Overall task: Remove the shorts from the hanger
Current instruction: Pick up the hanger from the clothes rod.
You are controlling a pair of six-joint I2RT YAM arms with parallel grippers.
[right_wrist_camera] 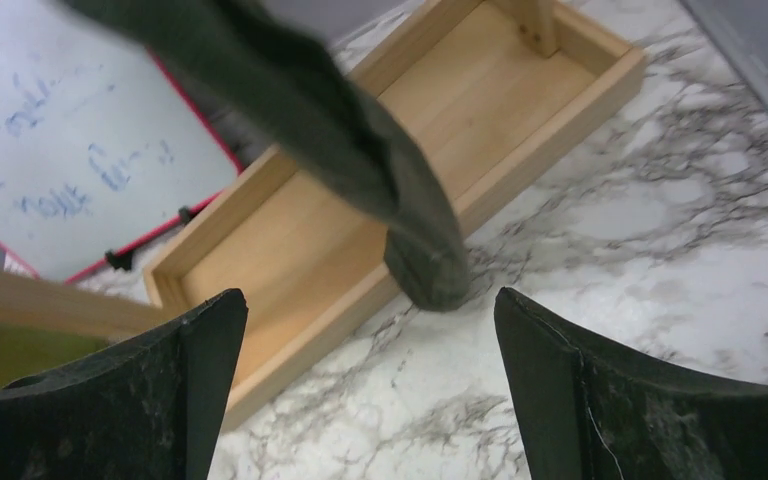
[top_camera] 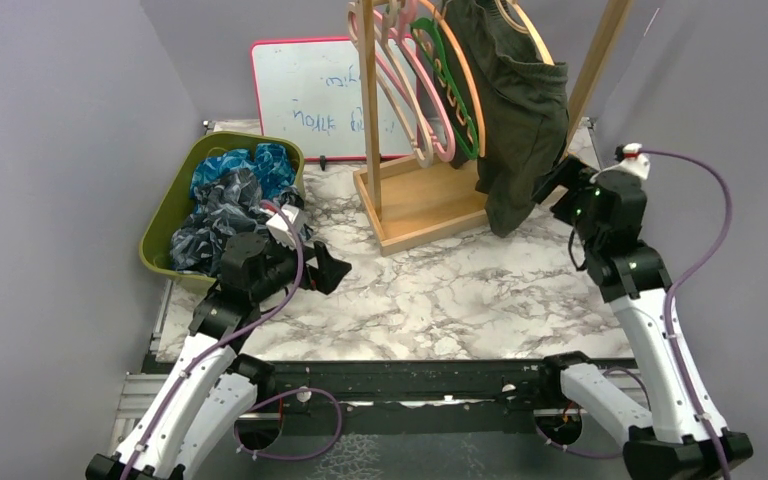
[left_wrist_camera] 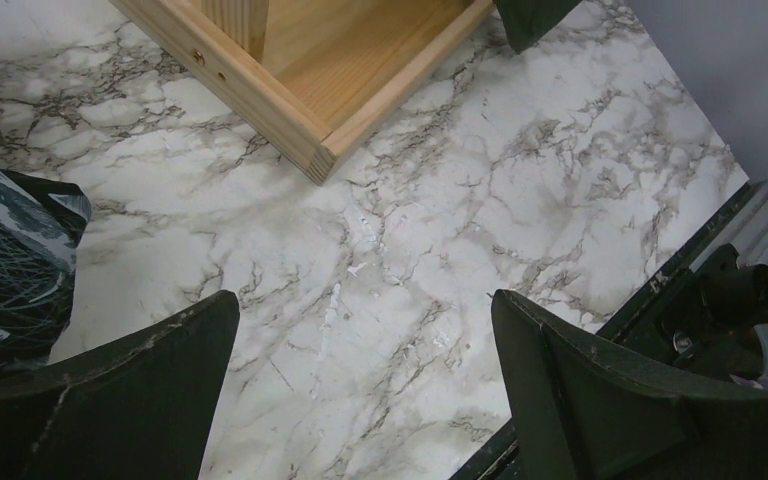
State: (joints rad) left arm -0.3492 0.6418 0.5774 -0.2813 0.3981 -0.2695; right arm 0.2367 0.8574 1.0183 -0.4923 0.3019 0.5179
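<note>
- Left gripper: wide open, empty, above counter.
- Right gripper: wide open, empty, by hanging olive shorts; contact unclear.
- Other shorts in green bin.
- Whiteboard writing unreadable.

Dark olive shorts of soft matt cloth, printed shorts of thin crumpled cloth, bin of smooth green plastic, rack base of pale smooth wood, table top — marble-patterned with a faint sheen, glossy whiteboard, right gripper — matt black, scuffed.
</note>
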